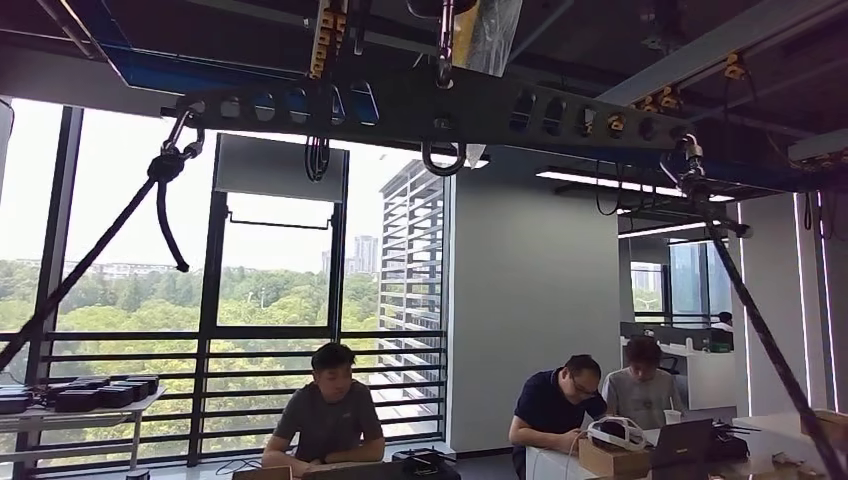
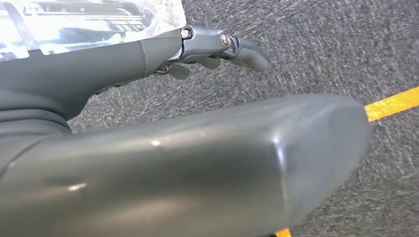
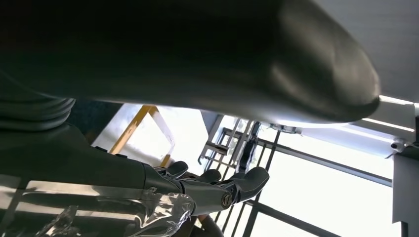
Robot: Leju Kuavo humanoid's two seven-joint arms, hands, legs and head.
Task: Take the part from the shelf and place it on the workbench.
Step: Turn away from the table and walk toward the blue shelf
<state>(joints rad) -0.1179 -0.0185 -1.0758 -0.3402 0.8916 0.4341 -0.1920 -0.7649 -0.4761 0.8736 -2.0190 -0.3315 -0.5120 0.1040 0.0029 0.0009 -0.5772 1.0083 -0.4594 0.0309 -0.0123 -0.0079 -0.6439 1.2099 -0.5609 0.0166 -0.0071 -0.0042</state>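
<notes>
My left hand hangs over grey carpet, its dark fingers stretched out and apart from the thick grey thumb, with nothing between them. Crinkled clear plastic film lies along the hand's base; I cannot tell what it covers. My right hand points up toward the windows, fingers extended and holding nothing. The same kind of clear film lies beside its fingers. No shelf, part or workbench can be made out in the head view, which looks high at the ceiling and windows.
A dark hoist beam with hooks and straps spans overhead. Three people sit at desks: one in the middle, two at the right. A table with black cases stands left. A yellow floor line crosses the carpet.
</notes>
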